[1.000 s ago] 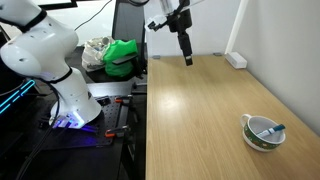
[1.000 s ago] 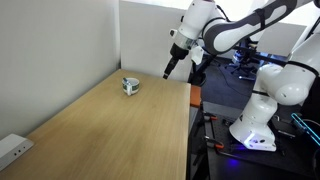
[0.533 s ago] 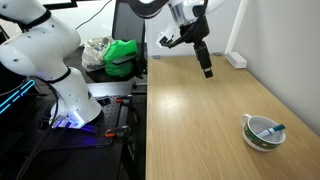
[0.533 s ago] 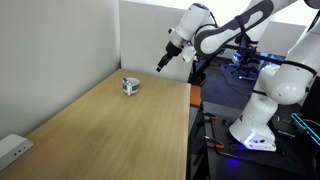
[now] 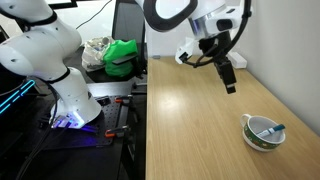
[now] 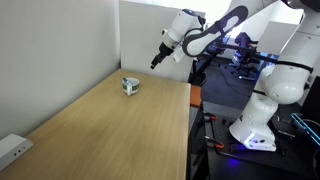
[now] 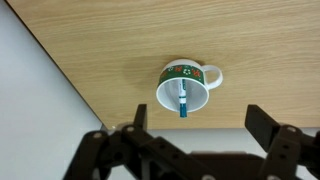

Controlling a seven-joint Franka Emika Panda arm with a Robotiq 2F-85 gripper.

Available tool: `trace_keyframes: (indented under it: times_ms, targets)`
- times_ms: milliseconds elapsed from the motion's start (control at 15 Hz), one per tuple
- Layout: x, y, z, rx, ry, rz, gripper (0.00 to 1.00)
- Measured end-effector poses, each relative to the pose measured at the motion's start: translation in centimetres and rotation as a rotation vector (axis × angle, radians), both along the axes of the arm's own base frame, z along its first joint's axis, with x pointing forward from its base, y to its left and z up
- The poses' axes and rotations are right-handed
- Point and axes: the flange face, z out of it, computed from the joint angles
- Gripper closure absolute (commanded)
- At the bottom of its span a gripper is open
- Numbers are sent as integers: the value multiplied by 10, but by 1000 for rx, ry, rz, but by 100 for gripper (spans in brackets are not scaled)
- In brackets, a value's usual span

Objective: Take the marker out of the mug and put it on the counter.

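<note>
The white mug [image 5: 263, 131] with dark green markings stands on the tan wood-grain counter [image 5: 195, 125] near its edge by the wall. It also shows in an exterior view [image 6: 130, 86] and in the wrist view [image 7: 186, 88]. The teal marker [image 5: 271, 128] leans inside the mug, its end sticking over the rim; the wrist view shows it clearly [image 7: 183, 101]. My gripper [image 5: 230, 84] hangs in the air above the counter, apart from the mug, and it shows in an exterior view [image 6: 154, 63]. Its fingers [image 7: 198, 125] are spread wide and empty.
A white wall borders the counter's far side. A white power strip [image 5: 236, 60] lies at one end of the counter, also seen in an exterior view [image 6: 12, 150]. A dark bench with green cloth [image 5: 122, 55] and my white robot base [image 5: 70, 95] stand beside the counter.
My gripper has travelled across the counter towards the mug and come lower. The mug and the marker have not moved.
</note>
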Motion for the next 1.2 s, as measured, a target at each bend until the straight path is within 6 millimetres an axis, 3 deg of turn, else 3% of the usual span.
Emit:
trace_keyframes:
  times_ms: [600,1200]
  targets:
    - [44,-23,-42,29,-6,36,0]
    - [47,-32,-40,28,-31,8,0]
